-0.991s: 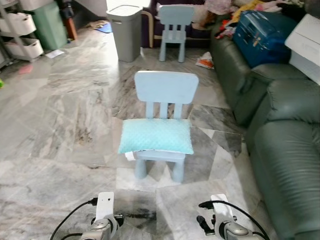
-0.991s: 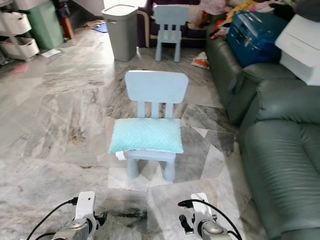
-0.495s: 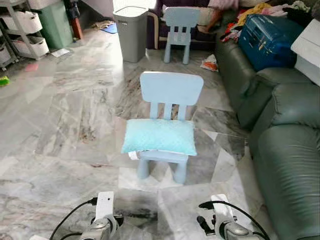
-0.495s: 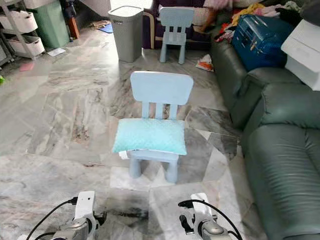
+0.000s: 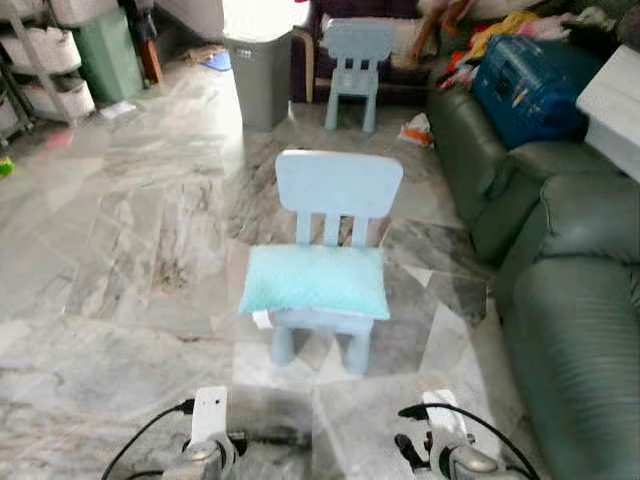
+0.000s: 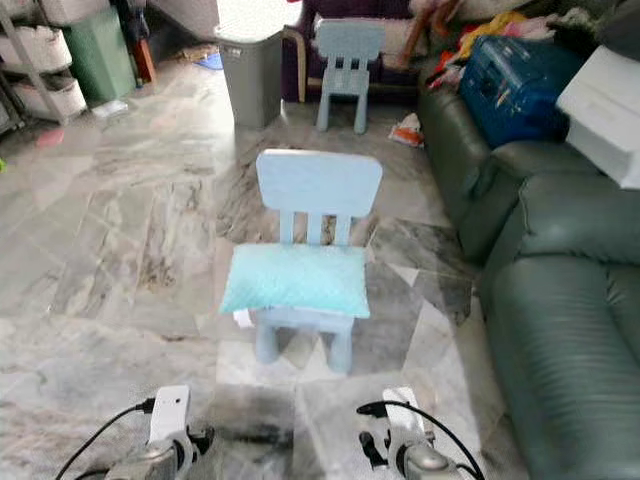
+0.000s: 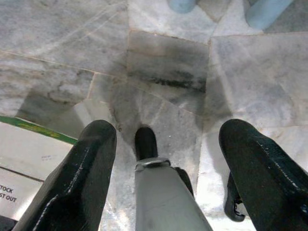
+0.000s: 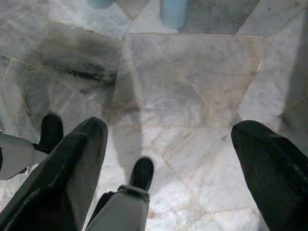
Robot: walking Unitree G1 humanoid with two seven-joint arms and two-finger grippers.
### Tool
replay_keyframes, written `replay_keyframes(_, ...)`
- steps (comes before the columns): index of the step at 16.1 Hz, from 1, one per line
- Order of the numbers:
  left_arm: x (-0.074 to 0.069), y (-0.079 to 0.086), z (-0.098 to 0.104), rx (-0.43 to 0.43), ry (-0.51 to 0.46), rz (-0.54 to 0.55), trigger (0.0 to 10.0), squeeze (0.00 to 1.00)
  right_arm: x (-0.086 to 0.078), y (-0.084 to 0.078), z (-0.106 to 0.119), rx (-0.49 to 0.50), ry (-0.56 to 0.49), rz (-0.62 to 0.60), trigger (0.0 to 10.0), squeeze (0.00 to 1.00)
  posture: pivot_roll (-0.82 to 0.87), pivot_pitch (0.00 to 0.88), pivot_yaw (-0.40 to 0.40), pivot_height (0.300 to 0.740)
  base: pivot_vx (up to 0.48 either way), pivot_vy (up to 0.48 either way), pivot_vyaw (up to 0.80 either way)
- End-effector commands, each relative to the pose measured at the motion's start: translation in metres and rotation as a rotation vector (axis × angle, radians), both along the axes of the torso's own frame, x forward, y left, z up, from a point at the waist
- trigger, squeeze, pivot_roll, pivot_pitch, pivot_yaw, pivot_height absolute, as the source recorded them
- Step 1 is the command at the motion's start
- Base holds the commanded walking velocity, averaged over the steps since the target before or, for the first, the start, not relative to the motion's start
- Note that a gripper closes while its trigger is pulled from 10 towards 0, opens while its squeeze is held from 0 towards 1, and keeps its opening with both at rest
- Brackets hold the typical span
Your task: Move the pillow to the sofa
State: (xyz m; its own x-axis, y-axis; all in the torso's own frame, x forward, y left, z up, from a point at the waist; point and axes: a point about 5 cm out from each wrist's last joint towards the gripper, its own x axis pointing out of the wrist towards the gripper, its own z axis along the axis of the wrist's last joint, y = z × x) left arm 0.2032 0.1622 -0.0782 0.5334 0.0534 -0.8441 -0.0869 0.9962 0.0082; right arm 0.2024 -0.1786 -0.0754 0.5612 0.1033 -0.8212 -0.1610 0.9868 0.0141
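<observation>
The pillow [image 5: 314, 281], light turquoise, lies flat across the seat of a small pale-blue chair [image 5: 338, 188] and overhangs the seat on both sides. The chair is taken as the landmark. Its backrest stands upright behind the pillow, away from the robot.

The dark green sofa [image 5: 575, 290] stands to the right of the chair, apart from it, with a strip of bare marble floor [image 5: 130, 250] between them. On the sofa's far end, beyond the chair, rest a blue case [image 5: 525, 75] and a white box [image 5: 612, 100]; the near cushions carry nothing. Farther behind the chair stand a grey bin [image 5: 257, 62] and a second pale-blue chair [image 5: 357, 55]. Left of the chair the floor runs open to white storage drawers [image 5: 50, 70] at the far left edge.

Between the chair's front legs and the robot lies open floor with a dark stain.

The left gripper [image 7: 171, 159] hangs low on the robot's side of the chair, fingers spread wide, holding nothing, over the floor. The right gripper [image 8: 175, 159] hangs likewise, fingers spread wide and empty. Both are well short of the pillow.
</observation>
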Motion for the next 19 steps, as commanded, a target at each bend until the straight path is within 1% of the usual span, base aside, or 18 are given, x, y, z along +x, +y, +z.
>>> replay_keyframes(1,0.0011,0.0006,0.0006,-0.006,0.0,0.0,10.0,0.0,0.0014,0.0003,0.0007,0.004,-0.006,-0.009,10.0,0.0,-0.08,0.021,-0.027,0.74,0.386,0.0,0.0)
replay_keyframes(11,0.0009,0.0012,0.0005,-0.009,0.002,0.006,10.0,0.0,0.0014,0.001,0.0007,0.009,-0.006,-0.013,10.0,0.0,-0.08,0.023,-0.025,0.74,0.388,0.0,0.0)
replay_keyframes(13,0.0006,0.0007,0.0003,-0.02,0.002,0.017,10.0,0.0,0.0014,0.0009,0.0007,0.01,-0.006,-0.014,10.0,0.0,-0.08,0.023,-0.025,0.74,0.281,0.0,0.0)
replay_keyframes(17,0.0007,0.0008,0.0004,-0.028,-0.006,0.035,10.0,0.0,0.0016,0.0013,0.0007,0.01,-0.006,-0.013,10.0,0.0,-0.08,0.023,-0.026,0.74,0.0,0.0,0.0)
replay_keyframes(19,0.0006,0.0008,0.0004,-0.031,-0.005,0.035,10.0,0.0,0.0015,0.0014,0.0007,0.01,-0.006,-0.012,10.0,0.0,-0.08,0.023,-0.025,0.74,0.0,0.345,0.0)
